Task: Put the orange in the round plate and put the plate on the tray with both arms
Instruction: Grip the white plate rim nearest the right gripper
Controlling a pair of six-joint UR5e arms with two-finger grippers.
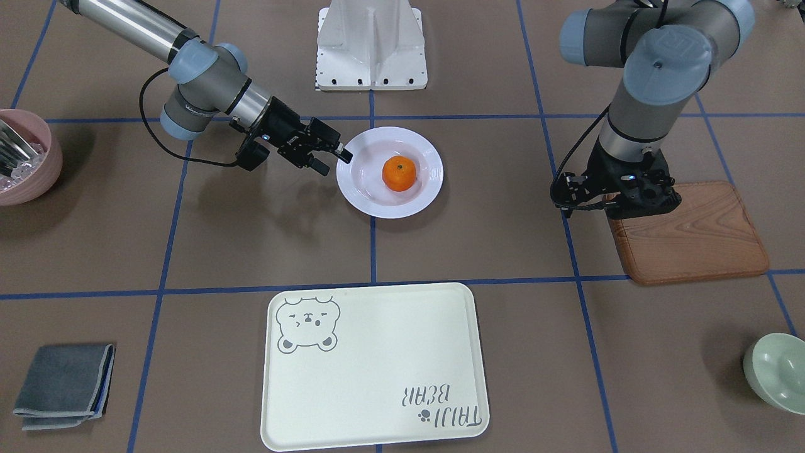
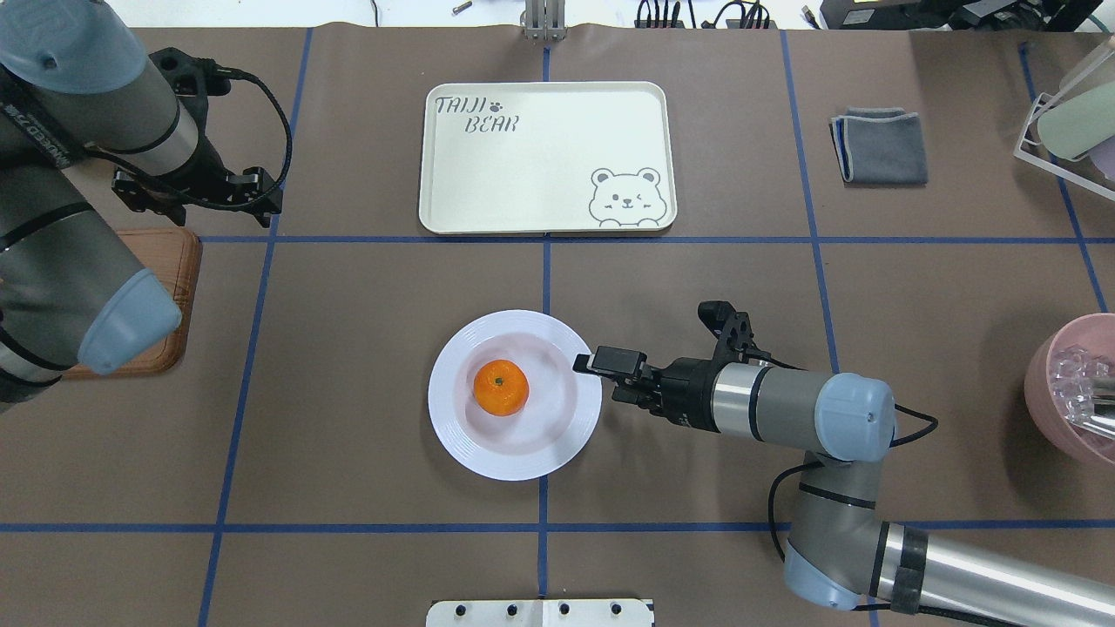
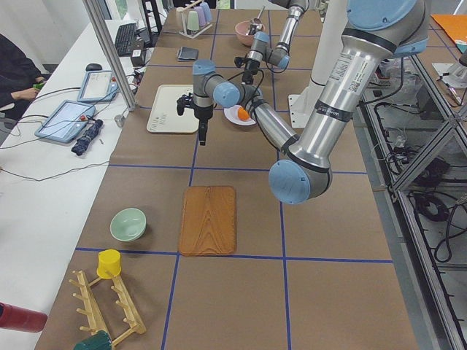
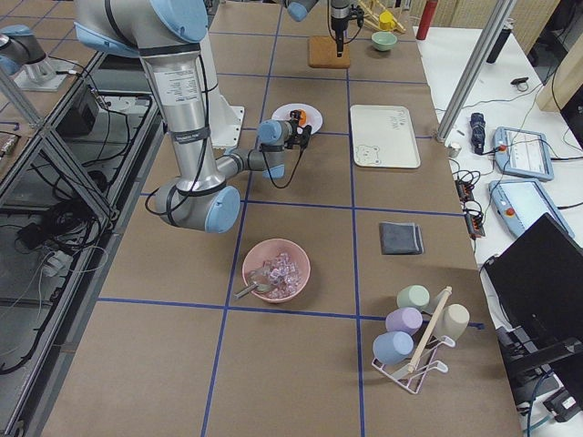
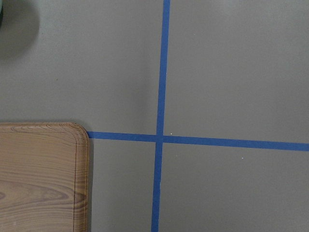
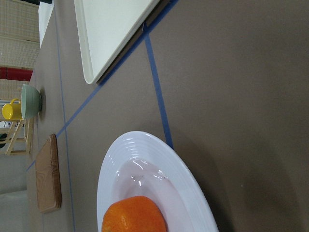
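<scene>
The orange lies in the sunken centre of the white round plate, which rests flat on the table mid-field. My right gripper is at the plate's rim on my right side, open, with one fingertip over the rim's edge. The right wrist view shows the plate and orange close up, with no fingers. The cream tray lies beyond the plate with nothing on it. My left gripper hangs over the wooden board's corner, its fingers hidden.
A wooden board lies on my left. A pink bowl holding clear pieces sits far to my right. There is a pale green bowl at the far left and a folded grey cloth at the far right.
</scene>
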